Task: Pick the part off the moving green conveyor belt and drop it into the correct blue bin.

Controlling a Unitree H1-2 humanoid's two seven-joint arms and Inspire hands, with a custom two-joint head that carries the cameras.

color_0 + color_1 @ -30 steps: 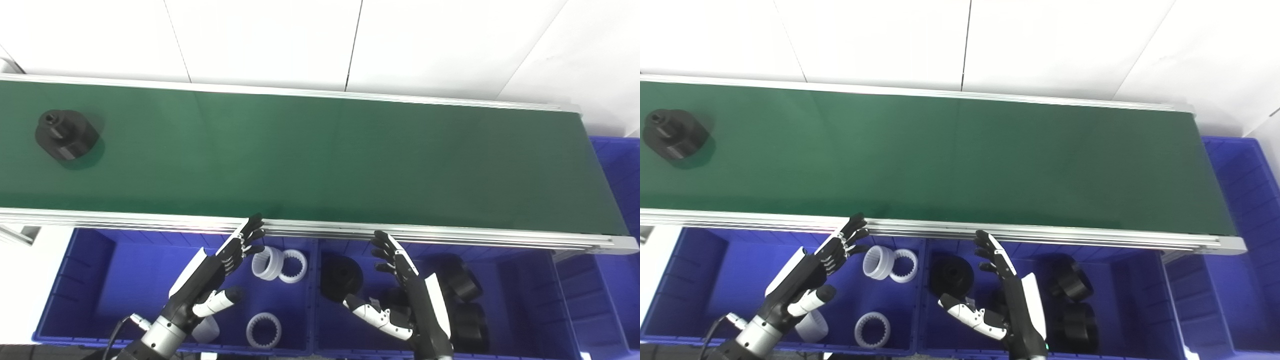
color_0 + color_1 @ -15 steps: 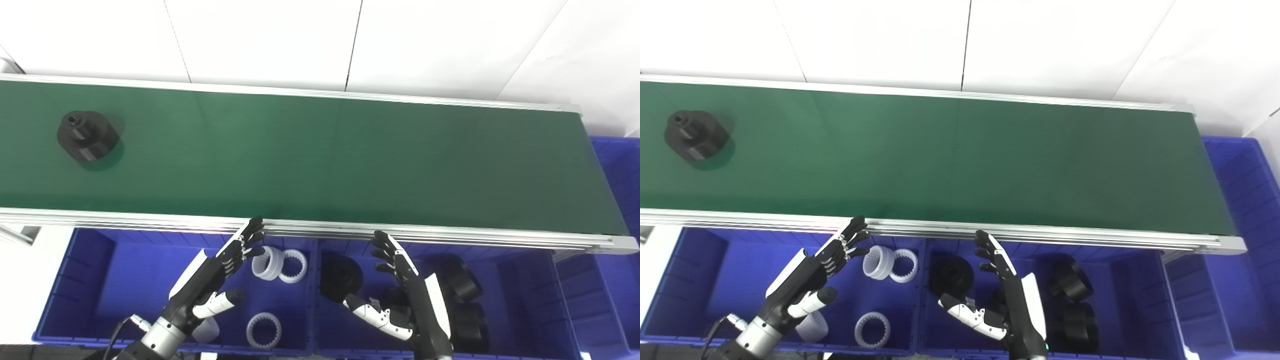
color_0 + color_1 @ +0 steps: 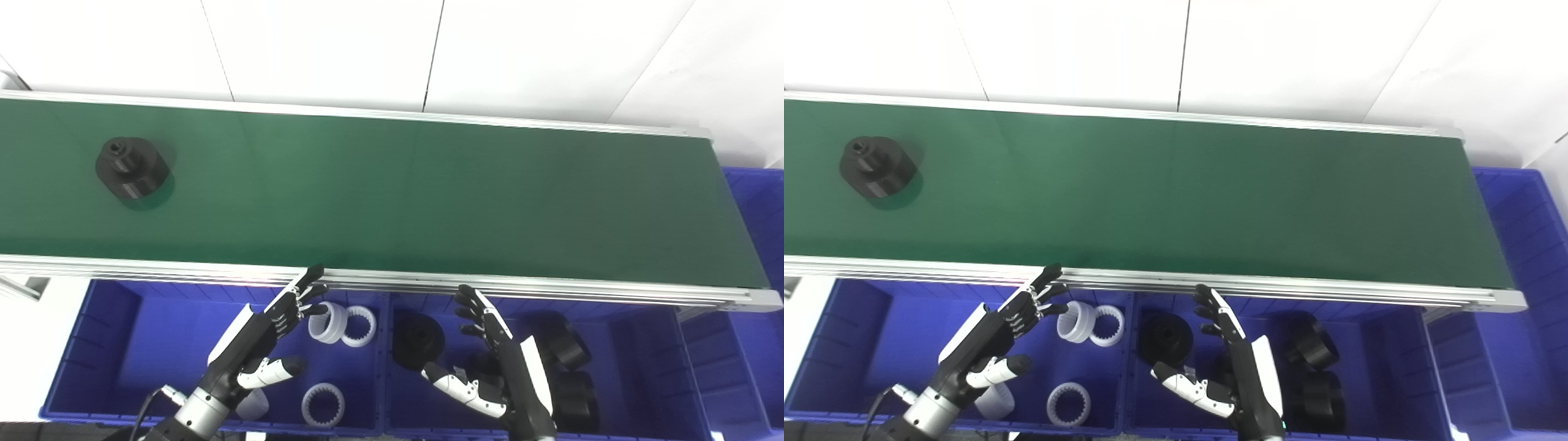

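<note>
A black round part (image 3: 131,168) with a raised hub stands on the green conveyor belt (image 3: 392,196) at its far left. My left hand (image 3: 267,335) is open and empty, held over the left blue bin (image 3: 122,343), which holds white toothed rings (image 3: 342,323). My right hand (image 3: 493,361) is open and empty over the middle blue bin (image 3: 643,367), which holds black round parts (image 3: 419,340). Both hands are below the belt's near rail, far from the part on the belt.
The belt's aluminium near rail (image 3: 392,280) runs between my hands and the belt. Another blue bin (image 3: 759,202) stands past the belt's right end. A white wall lies behind the belt.
The black part has ridden the belt to the right. My left hand's thumb has spread out a little. My right hand has stayed in place.
</note>
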